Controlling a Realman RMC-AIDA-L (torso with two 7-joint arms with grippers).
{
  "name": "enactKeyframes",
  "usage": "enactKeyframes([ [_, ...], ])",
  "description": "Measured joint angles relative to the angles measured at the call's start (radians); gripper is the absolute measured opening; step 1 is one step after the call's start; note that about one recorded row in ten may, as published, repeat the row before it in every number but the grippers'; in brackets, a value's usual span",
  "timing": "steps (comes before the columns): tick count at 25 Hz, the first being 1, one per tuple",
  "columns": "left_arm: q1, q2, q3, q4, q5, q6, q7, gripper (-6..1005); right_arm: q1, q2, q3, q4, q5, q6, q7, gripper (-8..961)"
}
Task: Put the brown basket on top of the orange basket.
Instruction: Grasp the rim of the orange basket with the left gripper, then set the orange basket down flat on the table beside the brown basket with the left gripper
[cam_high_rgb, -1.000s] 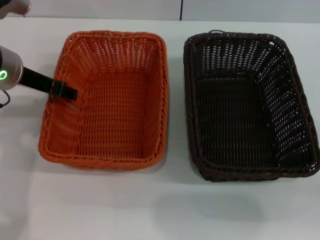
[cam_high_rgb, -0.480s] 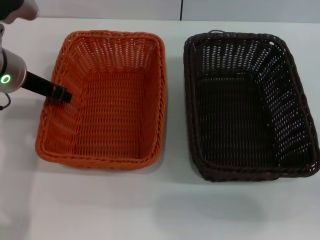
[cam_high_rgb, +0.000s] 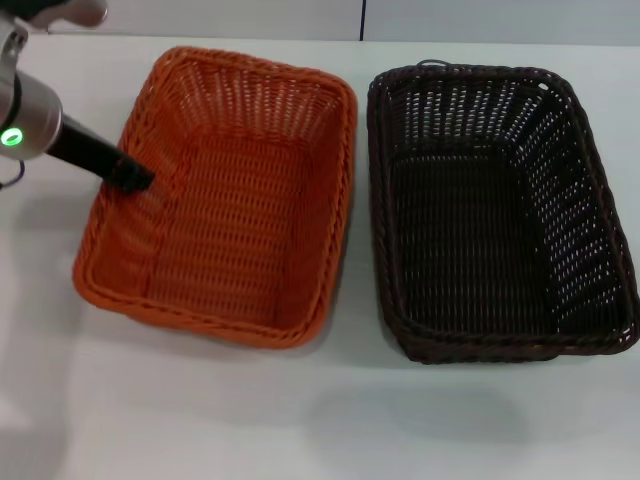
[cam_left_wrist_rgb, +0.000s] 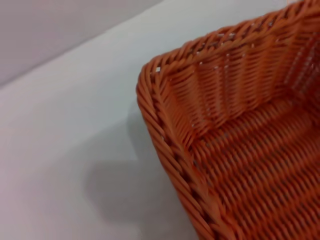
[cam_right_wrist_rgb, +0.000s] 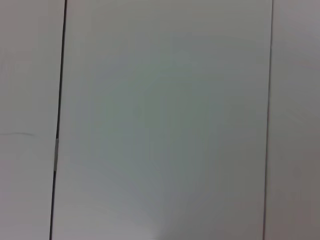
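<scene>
The orange basket (cam_high_rgb: 240, 200) lies on the left of the white table, empty and turned slightly askew. My left gripper (cam_high_rgb: 132, 177) reaches in from the left and is shut on its left rim. The left wrist view shows a corner of the orange basket (cam_left_wrist_rgb: 235, 150) with its braided rim close up. The brown basket (cam_high_rgb: 480, 210) stands empty on the right, beside the orange one, with a narrow gap between them. My right gripper is out of view; the right wrist view shows only a pale panelled surface.
The white table (cam_high_rgb: 300, 420) stretches in front of both baskets. A wall with a dark vertical seam (cam_high_rgb: 362, 20) runs along the table's far edge.
The orange basket has been pulled and turned by my left gripper: its far end has swung right, toward the brown basket, and the gripper has moved slightly farther away. The brown basket has not moved.
</scene>
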Motion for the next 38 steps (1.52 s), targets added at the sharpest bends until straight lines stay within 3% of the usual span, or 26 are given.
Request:
enactKeyframes([
  [7,-0.127,0.002,-0.230,-0.035,-0.004,-0.102,0.325,253,0.000,0.000,0.000,0.000,0.000,-0.005,0.000,840],
  [12,-0.251,0.016,-0.372,-0.140,-0.002,-0.210,0.560,239,-0.002,0.000,0.000,0.000,0.000,-0.008,0.000,839],
  [18,-0.337,0.034,-0.371,-0.233,0.010,-0.253,0.721,208,-0.001,0.002,0.000,0.001,0.000,-0.011,0.000,839],
  [26,-0.455,0.023,-0.378,-0.334,0.026,-0.271,0.906,173,-0.001,0.004,0.000,0.009,0.000,-0.024,0.000,839],
  [29,-0.491,0.010,-0.371,-0.390,0.030,-0.262,0.946,163,-0.001,0.005,0.000,0.010,0.000,-0.024,0.000,840],
  [34,-0.537,-0.001,-0.349,-0.496,0.045,-0.176,0.951,155,-0.003,0.005,-0.001,0.010,0.000,-0.024,0.000,840],
  [38,-0.537,-0.007,-0.330,-0.509,0.050,-0.085,0.910,186,-0.003,0.004,-0.002,0.011,0.000,-0.024,0.000,839],
])
